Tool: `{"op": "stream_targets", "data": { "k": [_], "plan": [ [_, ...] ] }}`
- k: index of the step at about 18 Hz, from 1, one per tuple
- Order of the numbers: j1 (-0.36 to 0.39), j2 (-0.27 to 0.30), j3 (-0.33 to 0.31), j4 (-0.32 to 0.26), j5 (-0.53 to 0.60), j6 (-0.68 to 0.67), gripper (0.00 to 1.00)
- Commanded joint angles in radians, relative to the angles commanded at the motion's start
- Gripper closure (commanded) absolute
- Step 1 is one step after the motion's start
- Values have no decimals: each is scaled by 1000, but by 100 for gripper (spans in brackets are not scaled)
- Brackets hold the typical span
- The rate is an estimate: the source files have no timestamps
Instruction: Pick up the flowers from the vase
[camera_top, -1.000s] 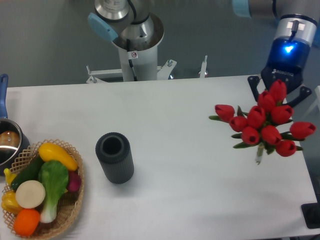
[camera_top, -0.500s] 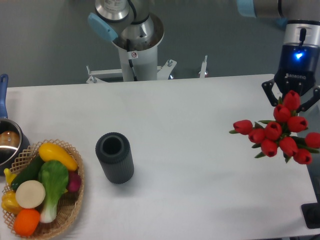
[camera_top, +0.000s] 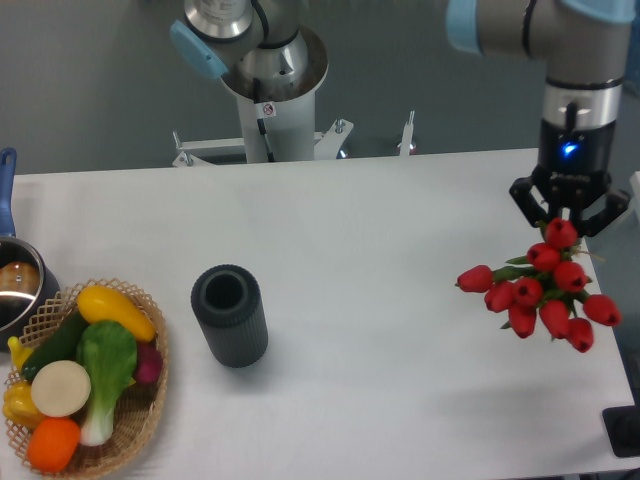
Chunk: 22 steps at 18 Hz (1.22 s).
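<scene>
Nearest the camera, at the lower left: a wicker basket (camera_top: 140, 425) heaped with colourful vegetables (camera_top: 75, 375), sitting at the table's front-left corner. Just behind it, at the left edge, a metal pot (camera_top: 15, 290) with a blue handle, partly cut off by the frame.

A little further in, left of centre on the white table (camera_top: 380, 250): the vase (camera_top: 230, 315), dark grey and ribbed, standing upright with its round mouth open and nothing inside.

Far across on the right side: the flowers (camera_top: 545, 295), a cluster of red tulip buds with bits of green leaf, well apart from the vase and out of it, hanging near the table's right edge. Whether lifted clear of the surface or touching it, cannot tell.

Directly behind and above the bunch: the gripper (camera_top: 568, 212), black fingers spread either side of the topmost bud, apparently clamped on the hidden stems; actual contact hidden by the buds. Blue light lit on the wrist above.

Furthest back: the arm's grey base column (camera_top: 268, 110) bolted at the table's far edge.
</scene>
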Motion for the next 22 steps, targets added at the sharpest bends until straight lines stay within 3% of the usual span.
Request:
{"op": "stream_targets", "data": {
  "k": [17,20,22],
  "plan": [
    [-5,-25,21,-163,55,2,91],
    [-5,-28,28,-199,54,2,91],
    [-5,-34,61,-264,52,2,91]
  ]
}}
